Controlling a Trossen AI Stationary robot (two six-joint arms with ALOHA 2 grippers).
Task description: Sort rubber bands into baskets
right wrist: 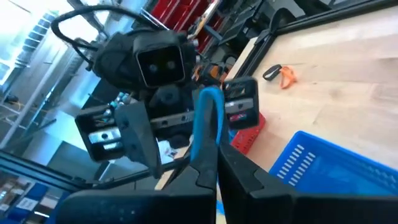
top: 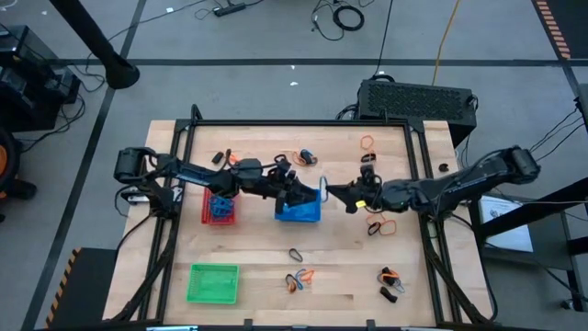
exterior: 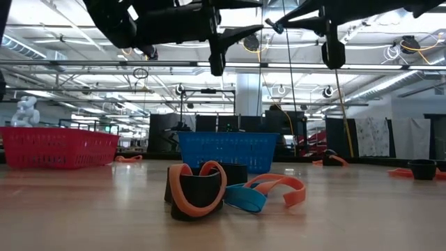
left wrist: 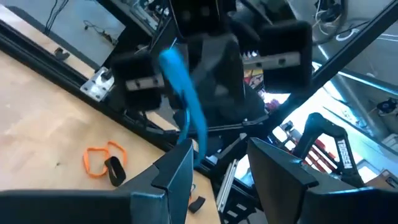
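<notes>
Right wrist view: my right gripper [right wrist: 215,169] has its two fingers pressed nearly together, pinching the lower end of a blue rubber band [right wrist: 208,121] that stands up from between them.
Left wrist view: my left gripper [left wrist: 221,171] is spread, with a clear gap between its fingers [left wrist: 171,177]; the same blue band hangs just past the tip of one of them.
Facing: the two grippers point at each other, close together, with the band between them.
High view: both grippers meet over the middle of the table [top: 257,244], the left one above the blue basket [top: 287,217] and the right one just beside that basket's edge.
Red basket [top: 219,219]: about a basket's width to the left of the blue one, under my left arm.
Green basket [top: 213,283]: well apart, near the table's front edge on my left side.
Loose bands: a black one [top: 296,254] in front of the blue basket, a mixed cluster [top: 299,279] beyond it, an orange one [top: 367,142] near the far edge.
Low view: orange, black and blue loops [exterior: 209,188] lie tangled on the wood in the foreground.
</notes>
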